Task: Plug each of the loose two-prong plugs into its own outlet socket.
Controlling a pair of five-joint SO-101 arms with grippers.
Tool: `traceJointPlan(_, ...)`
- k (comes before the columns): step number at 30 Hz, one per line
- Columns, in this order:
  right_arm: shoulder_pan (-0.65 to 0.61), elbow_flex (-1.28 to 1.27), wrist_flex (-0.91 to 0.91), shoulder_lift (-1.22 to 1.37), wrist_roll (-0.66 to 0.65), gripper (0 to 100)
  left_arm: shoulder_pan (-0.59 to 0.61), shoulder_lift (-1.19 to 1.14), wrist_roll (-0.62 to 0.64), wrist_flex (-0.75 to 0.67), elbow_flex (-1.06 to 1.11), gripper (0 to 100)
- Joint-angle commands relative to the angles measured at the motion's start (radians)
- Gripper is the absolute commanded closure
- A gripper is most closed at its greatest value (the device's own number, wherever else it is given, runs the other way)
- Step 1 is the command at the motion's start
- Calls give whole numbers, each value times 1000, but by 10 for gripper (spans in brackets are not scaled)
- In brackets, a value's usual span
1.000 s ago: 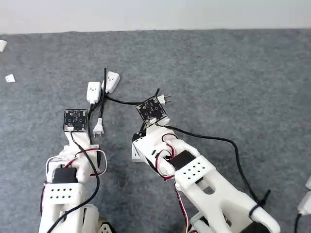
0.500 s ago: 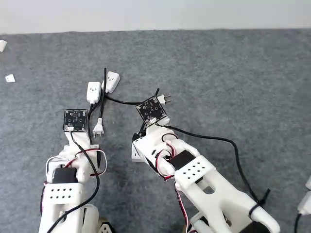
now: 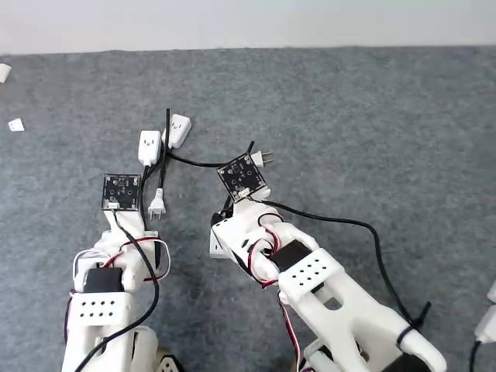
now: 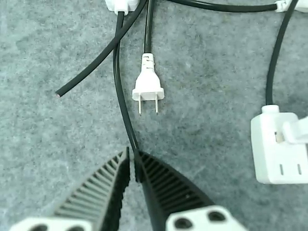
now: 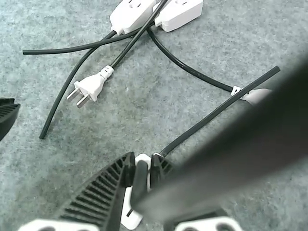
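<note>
Alignment between the left claw (image 4: pixel 133 155) and the nearer two-prong plug (image 3: pixel 157 205) decides the coming move. In the high view this plug lies at centre left of the frame, just above the left arm, on the grey counter (image 3: pixel 372 116). Its long axis runs up and down the frame, nearly in line with the arm's reach. The prongs point down the frame, back at the claw, and its cord leads up toward the two white outlet sockets, one (image 3: pixel 149 146) just above the plug and the other (image 3: pixel 178 129) up and to the right. My judgement is that the plug faces away from the sockets and would need turning end for end before it could go in.

The left claw is closed to a thin slit and grips nothing I can make out. A black cord (image 4: pixel 120 96) from the nearer socket runs in under its tips, just beside the plug.

The second plug (image 3: pixel 260 160) sits right of centre, close above the right arm, with its prongs toward the right of the frame, also away from the sockets. The right claw (image 5: pixel 142 163) is drawn narrow and looks clamped on the neck of a white plug (image 4: pixel 276 149) beneath it.

The left arm is the nearer one to the first plug, and the right arm to the second.
</note>
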State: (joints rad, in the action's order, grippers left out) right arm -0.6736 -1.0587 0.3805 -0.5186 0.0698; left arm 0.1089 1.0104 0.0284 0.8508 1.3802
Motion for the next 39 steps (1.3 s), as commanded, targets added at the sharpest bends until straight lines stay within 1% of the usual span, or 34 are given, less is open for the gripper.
traceJointPlan(1,-13,2,-7,4,-14,990,5,8,-11,-23,-7,987)
traceJointPlan(13,-35,2,101,-5,-6,990,5,8,-14,-23,-5,987)
traceJointPlan(28,-35,9,99,10,-12,991,3,11,-14,-25,2,987)
traceJointPlan(31,-58,25,77,62,-44,991,3,12,-15,-25,2,987)
traceJointPlan(39,-68,203,206,269,-60,991,5,11,-15,-26,2,987)
